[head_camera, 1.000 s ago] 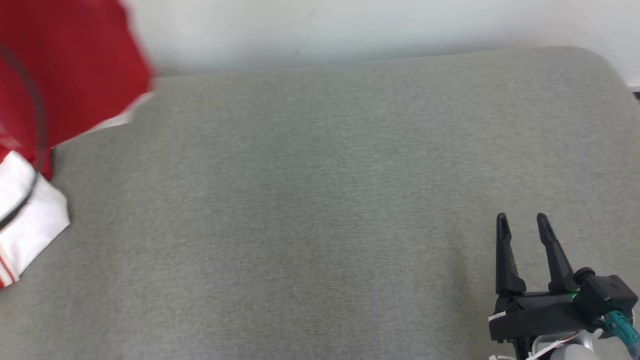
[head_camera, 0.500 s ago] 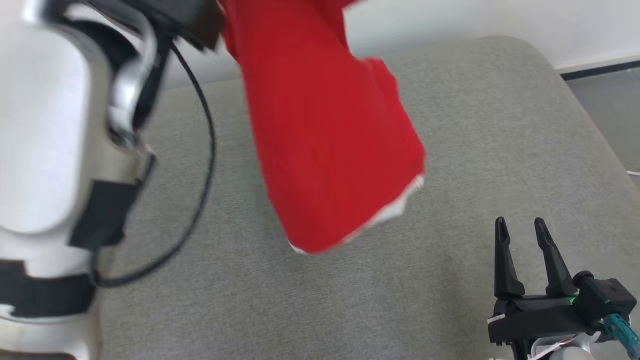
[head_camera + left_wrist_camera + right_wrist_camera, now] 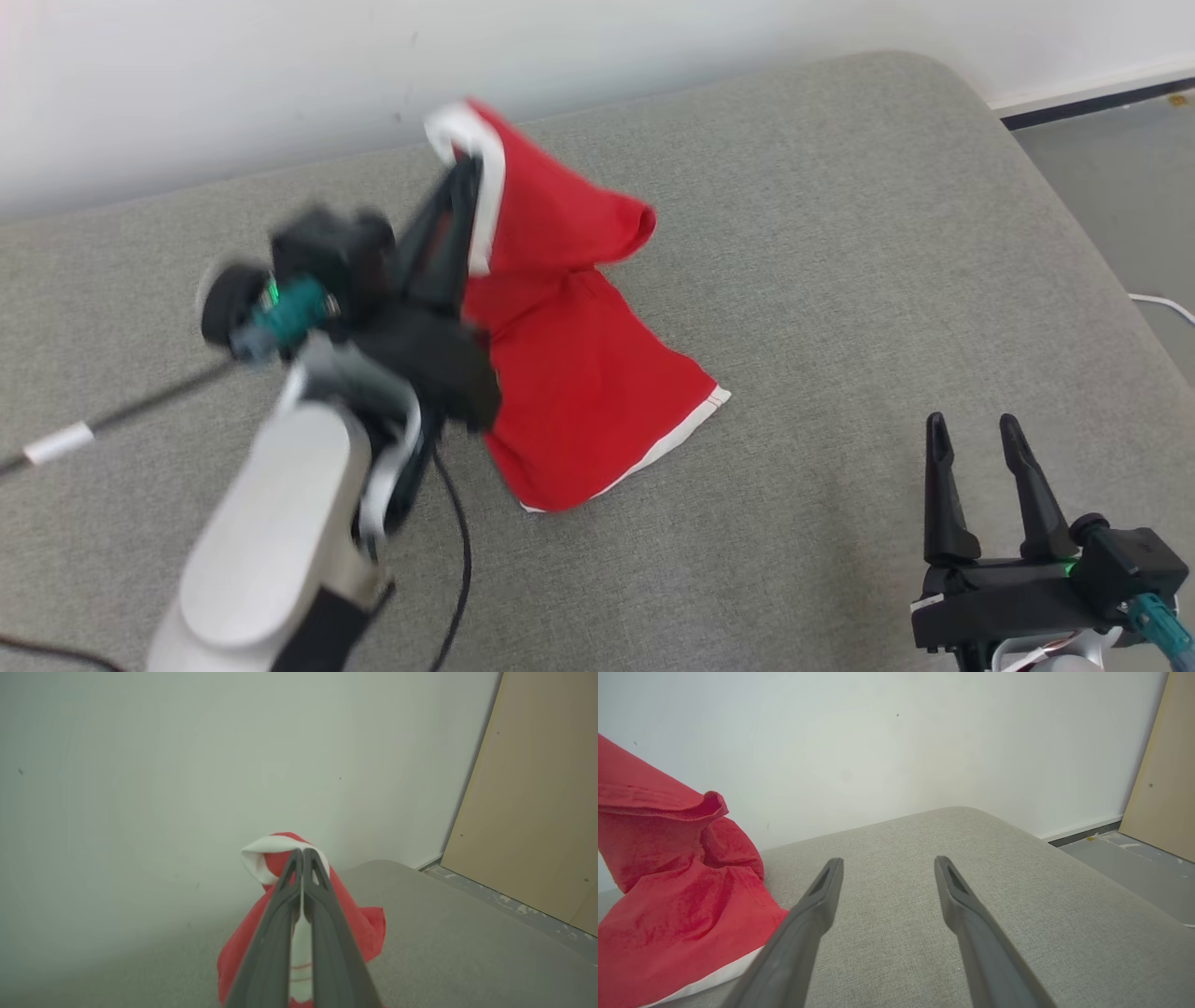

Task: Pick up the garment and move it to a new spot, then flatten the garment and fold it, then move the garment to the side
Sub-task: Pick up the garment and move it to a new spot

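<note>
Red garment (image 3: 579, 373) pinched at white trim by left hand (image 3: 465, 168), hem on cushion (image 3: 840, 233), right hand (image 3: 973, 427) wide, empty

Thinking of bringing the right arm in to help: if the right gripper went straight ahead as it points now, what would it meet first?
Likely the bare grey cushion ahead of the right gripper, then the white wall; depth is unclear. The red garment lies left of that line.
</note>
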You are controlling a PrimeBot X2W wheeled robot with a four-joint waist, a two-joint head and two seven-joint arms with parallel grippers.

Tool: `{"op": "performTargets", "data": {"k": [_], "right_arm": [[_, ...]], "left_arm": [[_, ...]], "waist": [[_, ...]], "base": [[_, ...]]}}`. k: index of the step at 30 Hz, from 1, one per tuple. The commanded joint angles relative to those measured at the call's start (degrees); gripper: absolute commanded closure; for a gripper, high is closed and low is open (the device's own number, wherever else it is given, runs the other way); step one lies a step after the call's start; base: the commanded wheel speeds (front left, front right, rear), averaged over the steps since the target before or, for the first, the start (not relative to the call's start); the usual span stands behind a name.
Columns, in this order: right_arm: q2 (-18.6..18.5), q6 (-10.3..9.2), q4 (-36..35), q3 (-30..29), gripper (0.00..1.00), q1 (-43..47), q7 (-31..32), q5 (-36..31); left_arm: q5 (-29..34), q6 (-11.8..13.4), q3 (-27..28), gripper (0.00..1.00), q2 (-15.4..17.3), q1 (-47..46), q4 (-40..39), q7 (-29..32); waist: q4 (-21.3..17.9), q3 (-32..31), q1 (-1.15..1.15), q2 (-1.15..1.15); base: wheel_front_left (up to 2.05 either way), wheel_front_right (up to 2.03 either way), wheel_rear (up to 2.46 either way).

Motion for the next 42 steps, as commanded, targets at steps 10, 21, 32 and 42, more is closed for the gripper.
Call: {"op": "performTargets", "data": {"k": [10, 21, 32, 42], "right_arm": [[-0.08, -0.12, 0.68, 1.08, 0.0, -0.33, -0.03, -1.51], [-0.08, -0.12, 0.9, 0.08, 0.0, 1.39, 0.05, -3.52], [-0.08, -0.12, -2.47, -1.28, 0.0, 4.47, 1.52, -5.28], [-0.08, -0.12, -5.75, -1.22, 0.0, 7.08, 2.49, -5.13]], "left_arm": [[-0.49, 0.17, -3.25, 1.0, -0.96, 14.65, 11.78, -5.07], [-1.2, -0.92, -4.37, 0.0, -3.73, 15.22, 12.82, -12.32], [-0.34, 2.24, 1.3, 0.0, 2.16, 20.43, 4.02, -16.75], [-0.53, 4.64, 8.66, 0.0, 8.31, 31.53, -5.46, -17.39]], "waist": [[2.6, 0.03, 0.0, 0.0], [7.86, -4.27, 0.0, 0.0], [15.13, -9.95, 0.0, 0.0], [17.76, -11.42, 0.0, 0.0]], "base": [[0.0, 0.0, 0.0], [0.0, 0.0, 0.0], [0.0, 0.0, 0.0], [0.0, 0.0, 0.0]]}}
